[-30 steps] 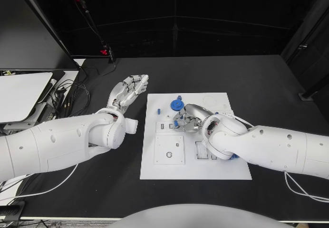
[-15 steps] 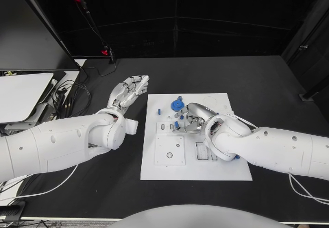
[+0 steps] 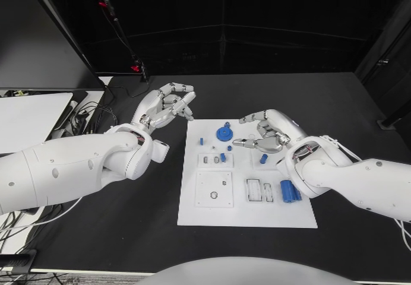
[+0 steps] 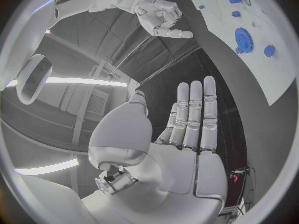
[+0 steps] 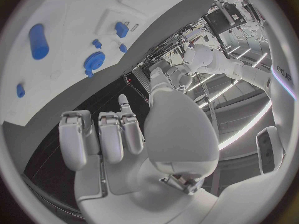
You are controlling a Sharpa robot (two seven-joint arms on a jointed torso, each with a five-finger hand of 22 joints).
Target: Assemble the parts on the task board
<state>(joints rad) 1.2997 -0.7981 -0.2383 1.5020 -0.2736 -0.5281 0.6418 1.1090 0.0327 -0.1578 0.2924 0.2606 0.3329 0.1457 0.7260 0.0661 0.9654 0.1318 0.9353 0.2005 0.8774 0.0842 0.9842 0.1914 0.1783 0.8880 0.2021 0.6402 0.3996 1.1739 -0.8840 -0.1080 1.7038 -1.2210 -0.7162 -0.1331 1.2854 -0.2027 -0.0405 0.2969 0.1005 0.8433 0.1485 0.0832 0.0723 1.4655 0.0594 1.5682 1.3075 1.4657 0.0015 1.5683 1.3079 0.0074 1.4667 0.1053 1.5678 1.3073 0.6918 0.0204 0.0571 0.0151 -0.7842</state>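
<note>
Task board (image 3: 248, 208) lies flat in the middle of my black desk (image 3: 342, 107), a white rectangular plate with small blue parts on it and some shallow cut-out slots. From the head view I cannot tell how each part sits, because they are small: a blue gear (image 3: 224, 132) near the far edge, a small blue peg (image 3: 202, 141) beside it, another small blue piece (image 3: 223, 157) at a slot, and a blue cylinder (image 3: 288, 190) lying toward the near right side. One more blue piece (image 3: 262, 158) shows just below my right robot hand (image 3: 267, 135), and I cannot say if a finger touches it or not. My right robot hand is above the far right part of the board, fingers partly curled and apart, with nothing clearly held in them. In the right wrist view the fingers (image 5: 106, 134) are bent inward over an empty palm, and the board appears beyond them with the gear (image 5: 93, 62) and the cylinder (image 5: 39, 41); straight edges bend there. My left robot hand (image 3: 167, 104) is off the board, over the desk near its far left corner, and holds nothing. The left wrist view shows what the head view does not: its fingers (image 4: 192, 117) are straight and side by side, palm open. That view also shows my right robot hand (image 4: 161, 15) from the other side, and the gear (image 4: 243, 36) on the board.
</note>
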